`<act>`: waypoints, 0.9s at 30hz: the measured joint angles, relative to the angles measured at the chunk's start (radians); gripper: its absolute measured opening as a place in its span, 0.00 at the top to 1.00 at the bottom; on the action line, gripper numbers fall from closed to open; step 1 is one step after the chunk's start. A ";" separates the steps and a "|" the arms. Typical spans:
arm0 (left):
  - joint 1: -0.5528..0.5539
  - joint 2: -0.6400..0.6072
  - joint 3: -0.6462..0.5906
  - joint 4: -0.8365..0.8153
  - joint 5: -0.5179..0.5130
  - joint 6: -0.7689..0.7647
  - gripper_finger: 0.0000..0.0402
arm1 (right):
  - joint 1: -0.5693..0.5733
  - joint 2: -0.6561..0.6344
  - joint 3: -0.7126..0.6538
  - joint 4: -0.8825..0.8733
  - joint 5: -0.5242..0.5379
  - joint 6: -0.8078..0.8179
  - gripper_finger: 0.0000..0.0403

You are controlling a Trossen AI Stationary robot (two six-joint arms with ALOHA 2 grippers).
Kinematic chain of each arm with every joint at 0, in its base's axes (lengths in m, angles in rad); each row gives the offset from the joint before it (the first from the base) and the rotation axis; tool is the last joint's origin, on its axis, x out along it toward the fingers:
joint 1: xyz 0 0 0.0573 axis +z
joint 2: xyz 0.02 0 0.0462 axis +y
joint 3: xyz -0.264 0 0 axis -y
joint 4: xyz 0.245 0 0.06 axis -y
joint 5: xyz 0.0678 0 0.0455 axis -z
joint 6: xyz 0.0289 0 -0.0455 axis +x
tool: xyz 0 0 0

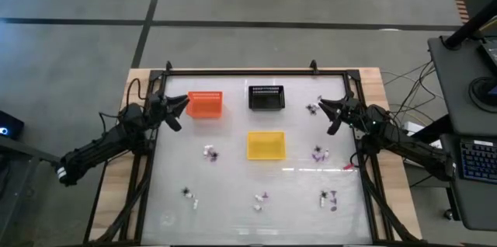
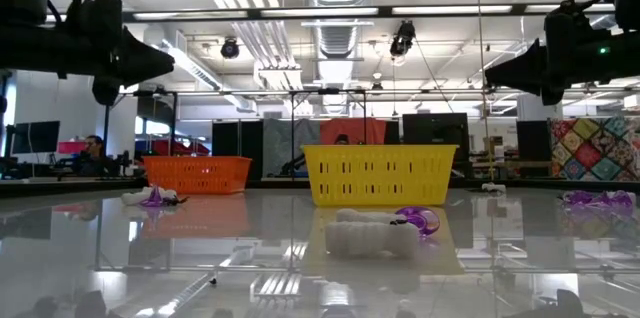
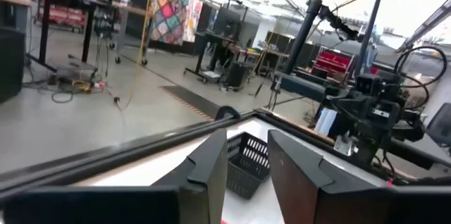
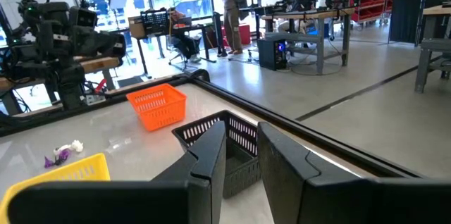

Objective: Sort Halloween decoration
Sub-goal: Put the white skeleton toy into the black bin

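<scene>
The Halloween decoration lies scattered on the glossy tabletop as tiny black, purple and white pieces: one cluster [image 1: 210, 153] left of the yellow basket [image 1: 265, 145], one [image 1: 319, 154] to its right, and others along the near side [image 1: 260, 199] [image 1: 329, 198] [image 1: 186, 193]. My left gripper [image 1: 182, 103] hovers level beside the orange basket [image 1: 205, 104], its fingers a little apart with nothing between them [image 3: 246, 139]. At the far right my right gripper [image 1: 324, 107] hovers level near a small piece [image 1: 312, 108], also slightly open and empty [image 4: 242, 129].
A black basket [image 1: 265, 98] stands at the far middle between both grippers. A black frame rail [image 1: 256, 71] edges the table. In the low view a white and purple piece [image 2: 380, 230] lies in front of the yellow basket [image 2: 380, 173]. People are in the room beyond the table.
</scene>
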 joint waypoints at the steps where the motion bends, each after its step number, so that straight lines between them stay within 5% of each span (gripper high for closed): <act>1: 0.000 0.000 0.000 -0.001 0.000 -0.004 0.81 | 0.000 0.000 0.000 0.000 0.000 0.000 0.82; 11: 0.000 0.000 0.000 0.017 0.005 -0.036 0.81 | 0.000 0.000 0.000 0.000 0.000 0.000 0.82; 27: 0.000 0.000 0.000 0.127 0.016 -0.343 0.81 | 0.000 0.000 0.000 0.000 0.000 0.000 0.82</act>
